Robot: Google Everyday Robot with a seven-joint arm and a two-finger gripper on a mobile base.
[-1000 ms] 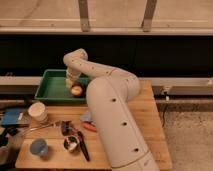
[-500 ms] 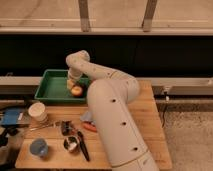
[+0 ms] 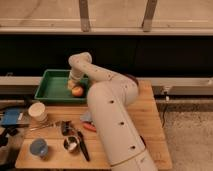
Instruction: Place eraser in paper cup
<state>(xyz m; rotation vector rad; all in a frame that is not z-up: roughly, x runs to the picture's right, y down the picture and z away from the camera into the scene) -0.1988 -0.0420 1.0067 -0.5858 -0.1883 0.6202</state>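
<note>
The gripper [image 3: 74, 85] was found partly open, nothing seen held, inside the green tray [image 3: 47, 93] at upper left, beside the orange ball [image 3: 77, 91]. The eraser could not be made out. The paper cup [image 3: 37, 111], at mid left, was judged still unfilled.

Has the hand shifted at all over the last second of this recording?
Yes. The hand has come down slightly inside the green tray, ending closer to the orange ball, which lies where it was.
</note>
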